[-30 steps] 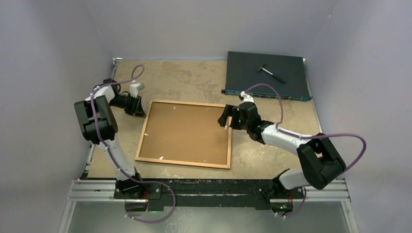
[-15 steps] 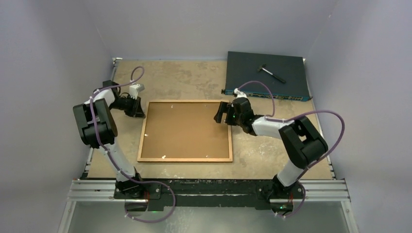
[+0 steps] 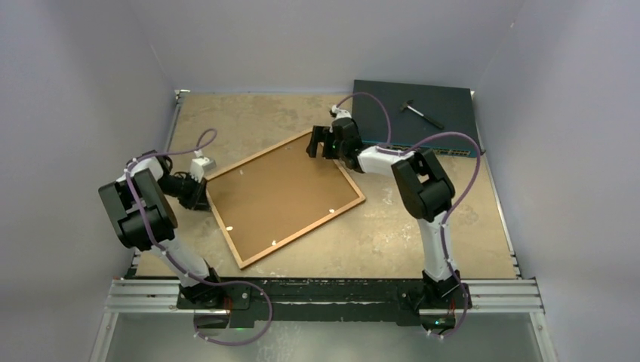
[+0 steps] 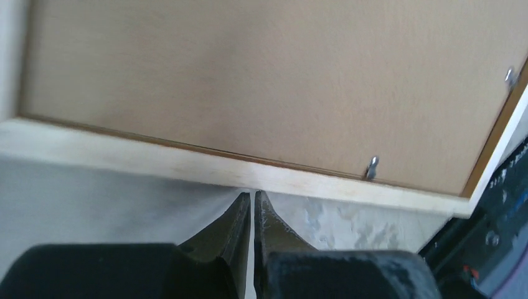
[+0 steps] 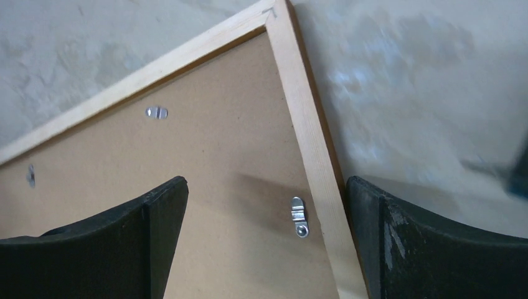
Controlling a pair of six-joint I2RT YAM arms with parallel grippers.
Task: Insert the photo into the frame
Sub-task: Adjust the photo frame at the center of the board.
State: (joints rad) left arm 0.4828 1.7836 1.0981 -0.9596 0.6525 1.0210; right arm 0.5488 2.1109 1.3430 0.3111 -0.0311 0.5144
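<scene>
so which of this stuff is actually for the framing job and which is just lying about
for the job: frame, back up, backing board set in it; the photo isn't in view
lying about: dark electronics box at the far right, small hammer-like tool on top of it

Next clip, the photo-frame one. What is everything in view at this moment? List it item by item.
frame: one, orange-brown wood, lying back-up and askew mid-table
backing board: one, brown, inside the frame
metal clips: several, silver, along the board's edges
electronics box: one, dark, table's far right corner
small tool: one, black and silver, on the box
table: one, mottled beige
left gripper: one, black, shut, tips at the frame's left side
right gripper: one, black, open, over the frame's far corner
</scene>
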